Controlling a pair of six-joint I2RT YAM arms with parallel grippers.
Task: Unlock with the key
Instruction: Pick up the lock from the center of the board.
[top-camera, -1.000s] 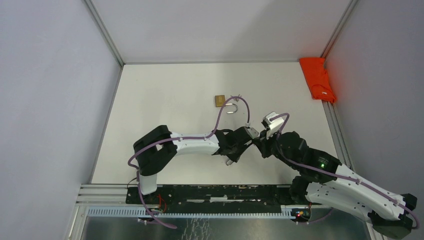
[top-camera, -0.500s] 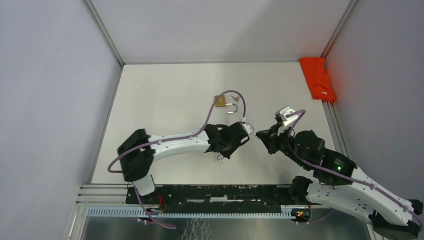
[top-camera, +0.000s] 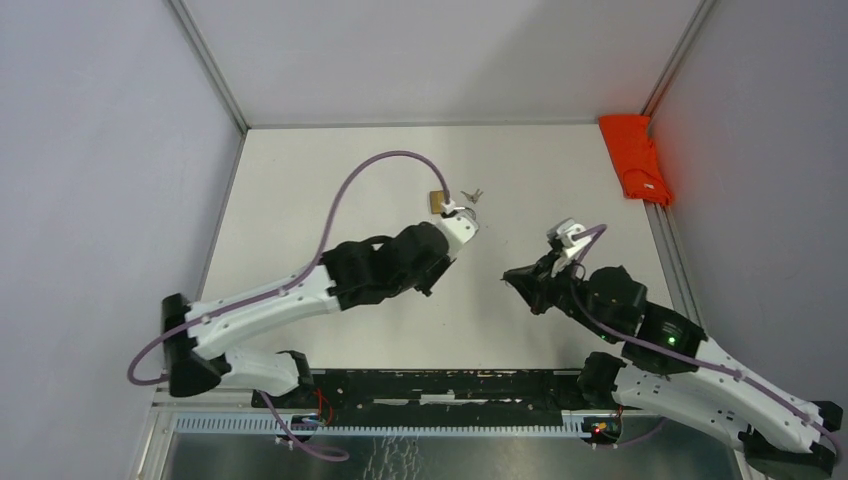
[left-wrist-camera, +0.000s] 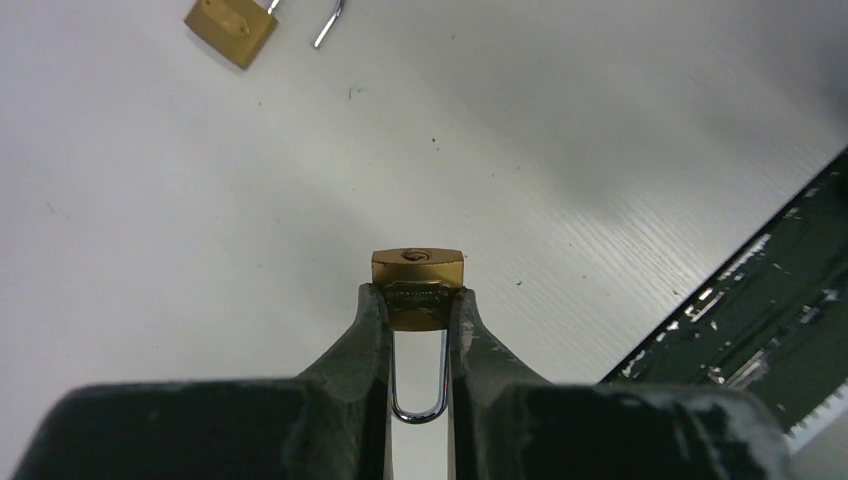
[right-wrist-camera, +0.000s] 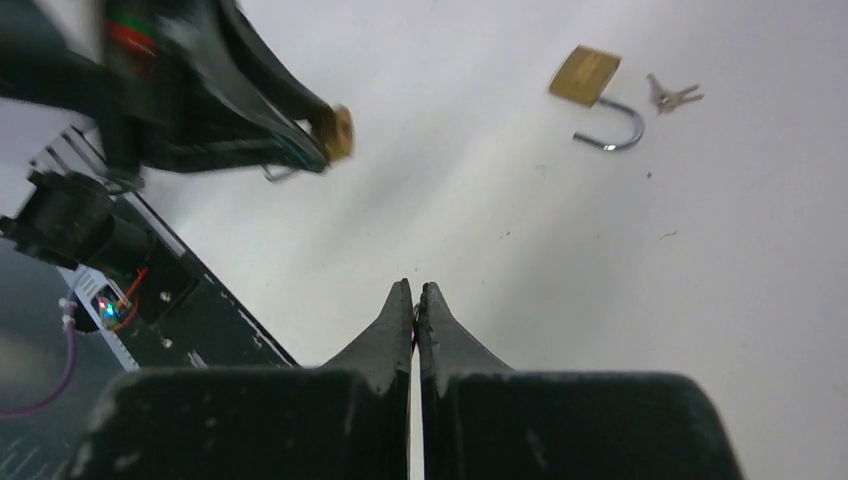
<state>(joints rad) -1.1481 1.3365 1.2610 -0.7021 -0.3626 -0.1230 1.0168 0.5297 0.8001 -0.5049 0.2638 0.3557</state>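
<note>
Currently the left gripper (left-wrist-camera: 418, 303) clamps a small brass padlock (left-wrist-camera: 418, 268), keyhole outward. The right gripper (right-wrist-camera: 415, 292) is pinched closed, no key discernible; silver keys (right-wrist-camera: 675, 96) lie on the white table (top-camera: 330, 180) beside another open-shackled padlock (right-wrist-camera: 585, 75). Pushing a key in could twist the lock loose.

Left arm (top-camera: 290, 292) — white link shells, black joint housings | right arm (top-camera: 700, 388) — same white-and-black build, green LED (top-camera: 672, 340) lit on one black housing | cable (top-camera: 345, 192): lilac, round-section, routed externally along each arm | left tool (left-wrist-camera: 417, 300), right tool (right-wrist-camera: 416, 292): matte black tapered fingers (left-wrist-camera: 368, 345), scuffed pale-flecked edges | wrist ends: small white blocks (top-camera: 461, 215)
</note>
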